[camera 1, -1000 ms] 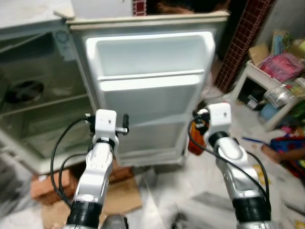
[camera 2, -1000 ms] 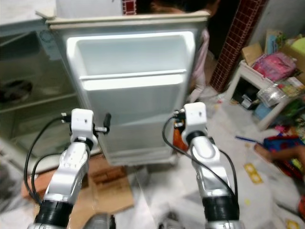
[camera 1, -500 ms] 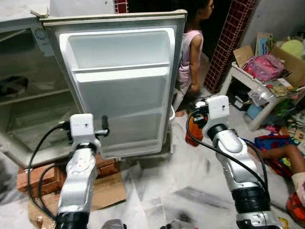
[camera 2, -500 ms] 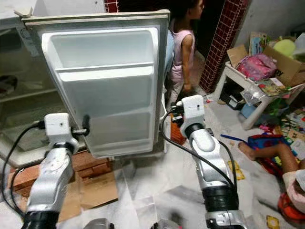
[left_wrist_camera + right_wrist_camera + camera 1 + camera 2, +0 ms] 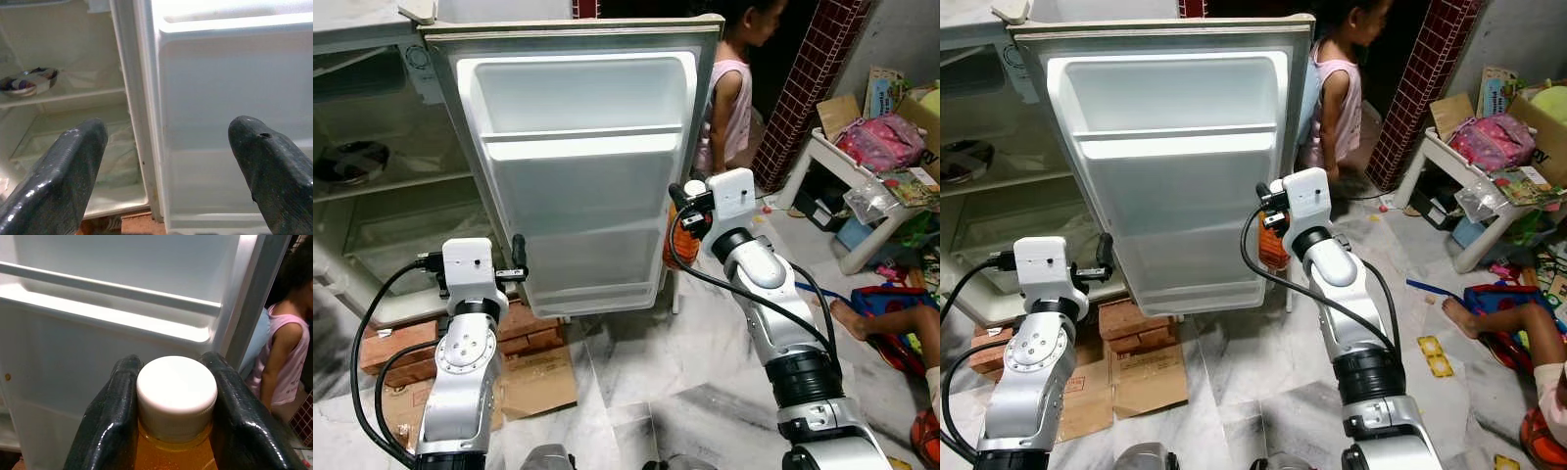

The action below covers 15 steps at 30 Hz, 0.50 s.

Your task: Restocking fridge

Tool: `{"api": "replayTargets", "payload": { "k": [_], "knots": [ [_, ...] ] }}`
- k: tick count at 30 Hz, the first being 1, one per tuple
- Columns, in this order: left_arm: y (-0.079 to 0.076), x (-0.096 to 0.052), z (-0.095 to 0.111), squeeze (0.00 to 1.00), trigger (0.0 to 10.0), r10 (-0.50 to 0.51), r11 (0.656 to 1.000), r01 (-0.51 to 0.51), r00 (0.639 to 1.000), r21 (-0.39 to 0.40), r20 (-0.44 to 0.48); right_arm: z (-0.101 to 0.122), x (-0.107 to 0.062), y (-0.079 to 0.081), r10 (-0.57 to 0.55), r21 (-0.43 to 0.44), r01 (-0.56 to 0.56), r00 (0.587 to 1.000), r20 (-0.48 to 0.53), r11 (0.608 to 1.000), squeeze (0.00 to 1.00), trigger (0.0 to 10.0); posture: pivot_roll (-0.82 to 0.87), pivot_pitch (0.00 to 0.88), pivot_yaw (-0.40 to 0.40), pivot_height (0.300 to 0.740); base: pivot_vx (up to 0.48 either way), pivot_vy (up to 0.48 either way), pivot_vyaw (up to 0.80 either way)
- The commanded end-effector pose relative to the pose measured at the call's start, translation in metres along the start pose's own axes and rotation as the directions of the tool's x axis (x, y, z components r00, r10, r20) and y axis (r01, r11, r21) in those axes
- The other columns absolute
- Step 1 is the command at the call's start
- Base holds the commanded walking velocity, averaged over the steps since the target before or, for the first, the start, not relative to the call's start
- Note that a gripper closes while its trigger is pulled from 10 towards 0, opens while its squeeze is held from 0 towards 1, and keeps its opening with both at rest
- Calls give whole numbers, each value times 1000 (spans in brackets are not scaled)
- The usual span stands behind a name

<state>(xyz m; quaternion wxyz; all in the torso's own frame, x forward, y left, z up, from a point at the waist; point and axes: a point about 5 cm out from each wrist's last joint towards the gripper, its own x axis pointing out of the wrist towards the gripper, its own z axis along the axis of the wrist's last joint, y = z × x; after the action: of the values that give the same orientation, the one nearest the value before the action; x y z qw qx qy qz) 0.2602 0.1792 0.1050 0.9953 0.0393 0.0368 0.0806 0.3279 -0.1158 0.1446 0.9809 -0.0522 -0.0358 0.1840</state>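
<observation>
We found the bottle [image 5: 176, 401] of orange liquid already in our right gripper [image 5: 173, 396], its white cap [image 5: 177, 390] squeezed between the two black fingers [image 5: 110, 416], which had closed against the neck from either side. From the head views the bottle [image 5: 680, 240] hung below the wrist with its long axis roughly upright, held just in front of the outer edge of the open fridge door [image 5: 597, 176]. The relation that mattered to us was this: the door's inner shelves lay ahead of the bottle and toward our left, with the upper door shelf [image 5: 582, 142] above the bottle's level and the lower door shelf [image 5: 592, 294] beneath it, so we judged the coming move would call for carrying the bottle sideways across the door face and keeping it upright until its base could settle behind a shelf rail. Our right arm was clearly the nearer one and the only one loaded. Our left gripper [image 5: 166, 161] had its jaws spread wide and held nothing, pointing at the hinge line where the door met the fridge cabinet [image 5: 382, 196]; inside the cabinet a small bowl [image 5: 29, 81] sat on a shelf. A child [image 5: 734, 88] stood just behind the door edge, near the bottle's path, which we judged a risk for any wide swing of the arm.
</observation>
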Motion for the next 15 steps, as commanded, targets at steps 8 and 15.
{"api": "replayTargets", "payload": {
  "k": [8,15],
  "knots": [
    [0,4,-6,0,10000,-6,1000,6,999,-16,-53,5,-11,11,34,43,-37,997,68,998,0,10000,37,0,-12,740,0,0,0],
    [-2,6,-4,0,10000,-9,1000,8,999,-20,-51,6,-11,18,59,50,-63,995,80,997,0,10000,38,0,-14,740,284,0,0]
  ]
}}
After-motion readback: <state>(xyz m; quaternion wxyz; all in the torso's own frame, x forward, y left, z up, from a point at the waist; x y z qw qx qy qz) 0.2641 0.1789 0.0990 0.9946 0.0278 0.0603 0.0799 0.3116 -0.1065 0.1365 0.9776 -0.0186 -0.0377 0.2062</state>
